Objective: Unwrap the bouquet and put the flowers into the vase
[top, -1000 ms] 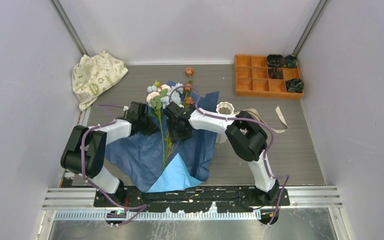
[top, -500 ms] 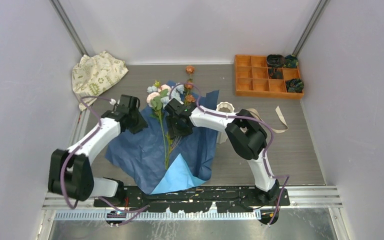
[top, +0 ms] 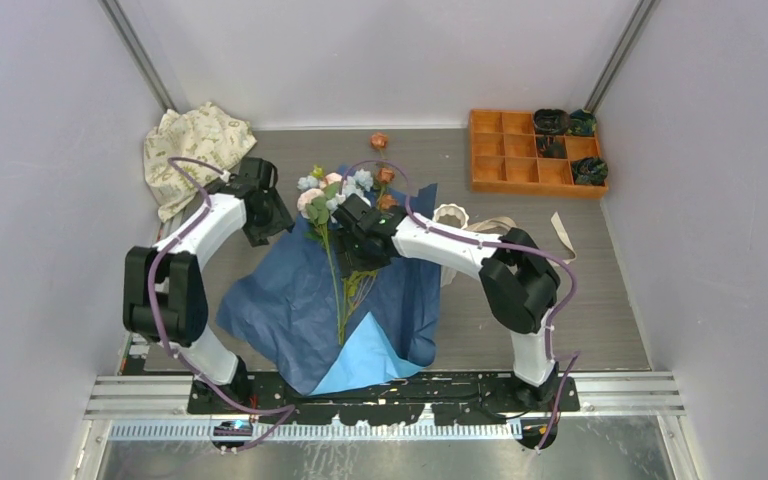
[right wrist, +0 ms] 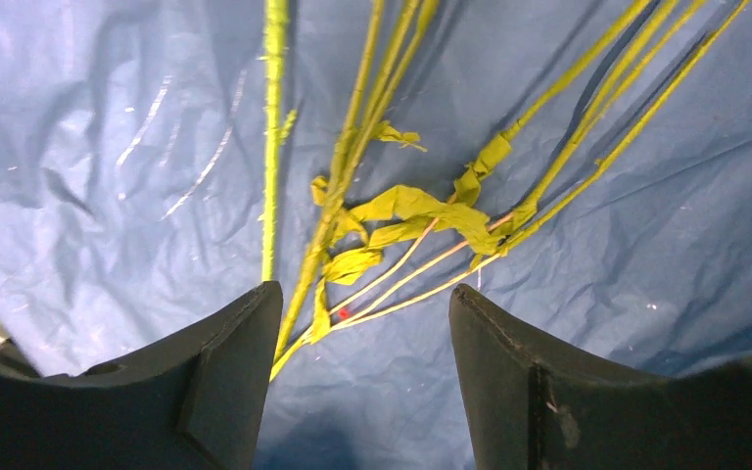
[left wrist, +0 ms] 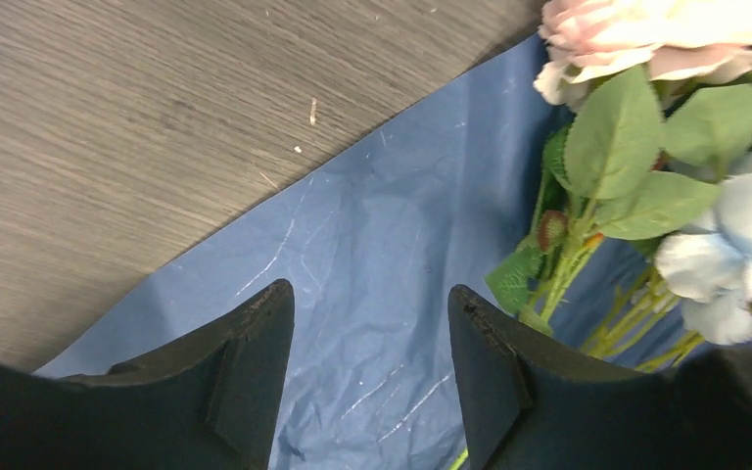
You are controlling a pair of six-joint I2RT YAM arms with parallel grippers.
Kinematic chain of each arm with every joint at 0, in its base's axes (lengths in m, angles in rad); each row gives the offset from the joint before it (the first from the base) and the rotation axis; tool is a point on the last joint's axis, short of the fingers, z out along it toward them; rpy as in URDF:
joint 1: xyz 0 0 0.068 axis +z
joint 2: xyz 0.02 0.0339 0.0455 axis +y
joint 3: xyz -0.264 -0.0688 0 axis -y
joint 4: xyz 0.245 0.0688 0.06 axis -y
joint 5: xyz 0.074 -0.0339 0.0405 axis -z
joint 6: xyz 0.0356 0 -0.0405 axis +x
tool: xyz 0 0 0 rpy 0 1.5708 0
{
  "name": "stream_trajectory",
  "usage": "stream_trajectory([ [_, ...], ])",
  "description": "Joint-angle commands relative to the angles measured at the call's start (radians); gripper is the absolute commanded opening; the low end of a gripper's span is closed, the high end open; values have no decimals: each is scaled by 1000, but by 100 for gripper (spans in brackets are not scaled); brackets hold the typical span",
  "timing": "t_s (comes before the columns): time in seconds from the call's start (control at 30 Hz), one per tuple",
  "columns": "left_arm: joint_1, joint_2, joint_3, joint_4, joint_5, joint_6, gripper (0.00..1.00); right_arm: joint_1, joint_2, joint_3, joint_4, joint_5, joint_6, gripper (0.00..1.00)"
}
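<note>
Paper [top: 280, 310] lies spread flat at frame centre with the flowers [top: 332, 195] loose on it: the left tool [left wrist: 370, 304] has let go and swung toward upper left, fingers apart, so unwrapping looks done. Only the right wrist view shows that the right tool [right wrist: 365, 294], also apart, is poised over bare stems [right wrist: 352, 166]; the vase [top: 450, 216] stands right of the blooms.

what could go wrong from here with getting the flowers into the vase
1. The stems lie fanned out loose on the blue paper under the open right hand. A grab there may catch only some of them, or pinch the paper as well.
2. In the top view the vase stands close beside the right arm. A sideways swing could tip it.
</note>
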Motion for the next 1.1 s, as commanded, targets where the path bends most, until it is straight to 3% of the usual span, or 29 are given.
stream_trajectory([
  [0.0, 16, 44, 24, 19, 73, 56, 60, 7, -91, -4, 16, 16, -15, 69],
  [0.63, 27, 166, -108, 153, 195, 46, 63, 45, -133, -35, 41, 0, -11, 69],
  [0.73, 27, 180, -143, 194, 237, 37, 57, 56, -140, -38, 35, 2, -10, 69],
  [0.93, 26, 211, -193, 264, 285, 25, 28, 79, -153, -67, 21, 15, -14, 69],
  [1.07, 25, 214, -212, 302, 292, 9, 17, 85, -144, -89, 24, 10, -10, 68],
])
